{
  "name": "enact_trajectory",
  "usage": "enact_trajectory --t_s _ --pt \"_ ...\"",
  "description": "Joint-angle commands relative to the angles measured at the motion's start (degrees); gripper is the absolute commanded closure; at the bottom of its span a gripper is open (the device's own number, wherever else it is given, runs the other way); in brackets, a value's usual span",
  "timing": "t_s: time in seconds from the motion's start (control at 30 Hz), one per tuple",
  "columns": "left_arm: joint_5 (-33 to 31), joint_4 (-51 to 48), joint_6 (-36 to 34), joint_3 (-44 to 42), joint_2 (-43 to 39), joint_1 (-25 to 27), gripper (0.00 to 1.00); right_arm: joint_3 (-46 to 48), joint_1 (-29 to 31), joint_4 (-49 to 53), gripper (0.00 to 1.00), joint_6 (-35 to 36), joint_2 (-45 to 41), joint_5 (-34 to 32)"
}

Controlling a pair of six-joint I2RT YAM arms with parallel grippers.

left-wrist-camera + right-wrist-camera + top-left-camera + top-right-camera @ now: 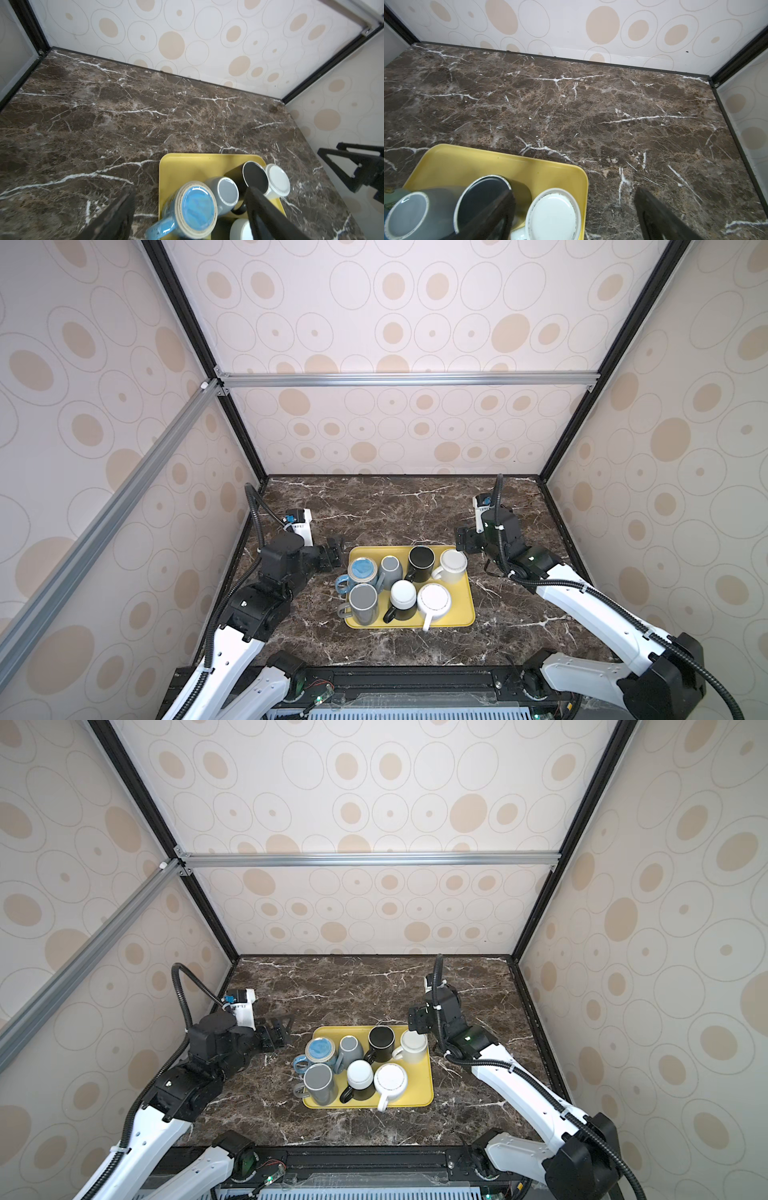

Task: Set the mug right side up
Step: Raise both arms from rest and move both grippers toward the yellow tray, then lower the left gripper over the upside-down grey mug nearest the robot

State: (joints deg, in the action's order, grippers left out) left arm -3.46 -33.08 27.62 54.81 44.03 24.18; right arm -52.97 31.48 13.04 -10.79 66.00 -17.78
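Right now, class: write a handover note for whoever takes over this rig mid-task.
Left gripper: open, empty, beside the yellow tray, near the blue mug.
Right gripper: open, empty, near the tray's far right corner, by a white mug.
All seven mugs stand base up on the tray.
Done: none turned.
Left: grasp one, set it right side up.

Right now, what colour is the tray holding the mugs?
The tray is plain yellow, clearest in a top view.

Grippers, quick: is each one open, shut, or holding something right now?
Left gripper: open, holding nothing.
Right gripper: open, holding nothing.
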Motion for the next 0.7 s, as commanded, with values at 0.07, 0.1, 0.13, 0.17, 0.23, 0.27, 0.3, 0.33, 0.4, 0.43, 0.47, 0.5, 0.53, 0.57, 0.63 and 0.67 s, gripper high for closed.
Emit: enact_trajectory --t_s 0.07,0.1,0.13,0.17,0.23,0.27,0.3,0.33,0.4,0.43,0.47,0.5,0.53,0.57,0.63,0.67 --pt "-4.06 -12.53 -17.34 5.15 1.22 0.52 0.18 11.40 1.72 -20.28 0.08 11.06 -4.67 4.12" --pt "-4.99 -10.19 -20.95 4.92 -0.48 0.66 0.17 13.91 2.12 -24.86 0.08 13.21 -5.37 4.81" --pt "-4.62 -6.92 -24.14 4.13 -2.71 0.62 0.15 15.88 2.46 -28.82 0.08 14.94 -5.82 5.34" --pt "-3.24 -3.76 -28.32 2.87 -4.96 0.69 0.15 17.02 2.65 -31.10 0.09 16.43 -6.05 6.03" --pt "0.77 1.80 -36.60 -1.56 -9.27 0.69 0.19 17.11 2.99 -31.81 0.08 18.95 -5.93 6.33" --pt "2.46 3.90 -41.08 -4.11 -11.12 0.69 0.20 17.07 3.21 -31.88 0.08 20.09 -5.88 6.44" --pt "4.47 4.64 -45.28 -5.76 -12.12 0.69 0.20 17.15 3.29 -32.17 0.07 21.11 -5.81 6.93" --pt "8.61 3.30 -51.37 -6.77 -12.56 0.68 0.26 17.20 3.32 -32.26 0.07 22.36 -5.64 7.98" --pt "10.72 -0.65 -58.92 -7.58 -11.73 0.69 0.32 17.16 3.43 -32.51 0.07 23.86 -5.29 9.03" --pt "11.15 -3.70 -61.88 -7.35 -10.47 0.69 0.35 17.08 3.41 -32.59 0.06 24.25 -5.10 9.18" --pt "11.57 -6.96 -63.66 -6.86 -8.91 0.64 0.37 17.02 3.48 -32.71 0.06 24.46 -4.77 9.17" --pt "12.26 -9.71 -65.13 -6.42 -7.66 0.64 0.38 16.95 3.41 -32.73 0.06 24.67 -4.53 9.09" --pt "14.49 -13.21 -67.49 -5.95 -6.41 0.73 0.40 16.96 3.42 -32.83 0.06 24.67 -4.18 9.05" --pt "15.75 -15.11 -68.53 -6.01 -5.94 0.68 0.39 17.06 3.50 -32.90 0.06 24.67 -4.09 9.13" --pt "16.97 -16.33 -69.42 -6.93 -5.65 0.69 0.35 17.11 3.53 -32.94 0.06 24.51 -3.86 9.04" --pt "18.80 -16.62 -68.70 -6.99 -5.30 0.69 0.34 17.39 3.57 -33.37 0.06 24.47 -3.78 8.99"
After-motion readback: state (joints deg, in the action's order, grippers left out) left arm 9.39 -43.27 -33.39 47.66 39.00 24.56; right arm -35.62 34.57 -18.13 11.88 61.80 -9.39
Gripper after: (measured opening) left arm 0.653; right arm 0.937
